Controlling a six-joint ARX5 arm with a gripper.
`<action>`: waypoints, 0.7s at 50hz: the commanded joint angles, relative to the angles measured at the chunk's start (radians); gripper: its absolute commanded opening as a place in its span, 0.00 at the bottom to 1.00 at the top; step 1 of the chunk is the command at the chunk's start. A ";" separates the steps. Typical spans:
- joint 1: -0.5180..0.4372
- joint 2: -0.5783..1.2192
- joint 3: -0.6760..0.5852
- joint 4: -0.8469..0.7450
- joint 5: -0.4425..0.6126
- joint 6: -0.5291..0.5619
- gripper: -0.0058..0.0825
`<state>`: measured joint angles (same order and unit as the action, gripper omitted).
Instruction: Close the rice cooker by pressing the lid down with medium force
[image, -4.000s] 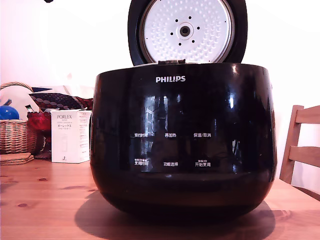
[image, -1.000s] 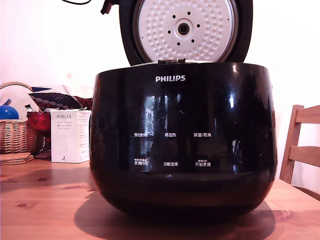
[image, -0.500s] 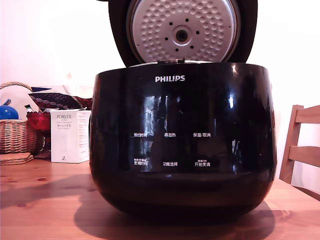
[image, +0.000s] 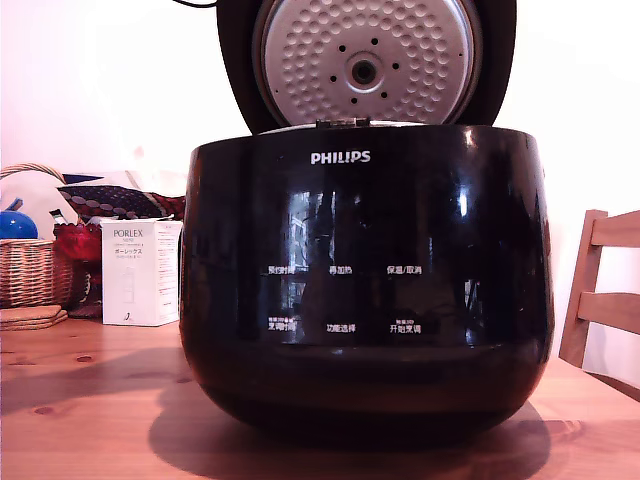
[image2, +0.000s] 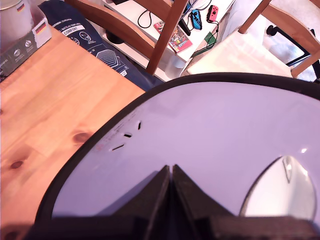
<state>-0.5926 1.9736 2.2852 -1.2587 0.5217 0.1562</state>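
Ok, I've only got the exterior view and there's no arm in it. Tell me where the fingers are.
Observer: In the wrist view the fingers are at the lid's glossy outer face. I cannot confirm contact.
Operator: Give me their state.
Observer: Shut, with the tips together.
Operator: Say what's behind the lid.
Observer: A wooden chair, past the table edge.

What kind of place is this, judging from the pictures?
Probably a home dining area. A rice cooker stands on a wooden table, wooden chairs stand beside it, and a wicker basket sits at the exterior view's left.
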 joint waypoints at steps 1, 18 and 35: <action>-0.010 0.043 0.002 -0.011 0.000 0.003 0.04; 0.000 0.050 0.002 -0.087 -0.026 0.028 0.04; -0.015 0.050 -0.008 -0.101 -0.034 0.027 0.04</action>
<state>-0.5938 1.9842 2.2868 -1.3499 0.4904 0.1757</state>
